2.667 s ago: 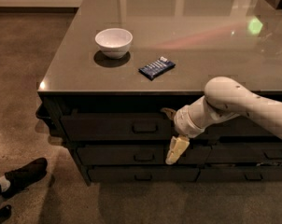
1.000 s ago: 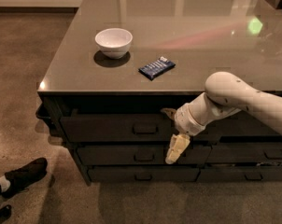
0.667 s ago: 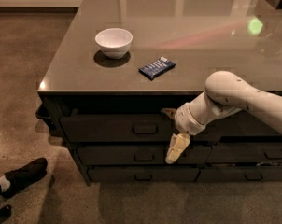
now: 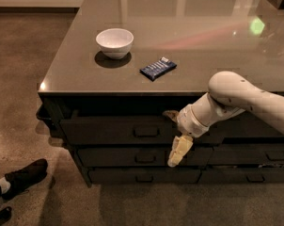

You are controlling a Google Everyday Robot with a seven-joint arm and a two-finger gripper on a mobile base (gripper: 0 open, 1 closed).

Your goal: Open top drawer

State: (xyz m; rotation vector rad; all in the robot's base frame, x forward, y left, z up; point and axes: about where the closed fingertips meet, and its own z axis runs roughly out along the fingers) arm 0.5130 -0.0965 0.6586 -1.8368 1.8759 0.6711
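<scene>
The hand (image 4: 169, 137) hangs spread wide before the top drawer (image 4: 104, 130). The drawer's handle (image 4: 146, 132) lies just left of the hand.

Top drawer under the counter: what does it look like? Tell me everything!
The top drawer is wide, dark and flat-fronted, just under the counter. One small loop handle sits on its front. Its inside is hidden. The robot's claw is at the front, right of the handle.

Likely an office kitchenette: concrete floor (image 4: 19, 79), drawer-fronted counter (image 4: 189, 36) bearing bowl (image 4: 114, 42) and snack packet (image 4: 158, 68), end effector (image 4: 171, 137) at its front.
</scene>
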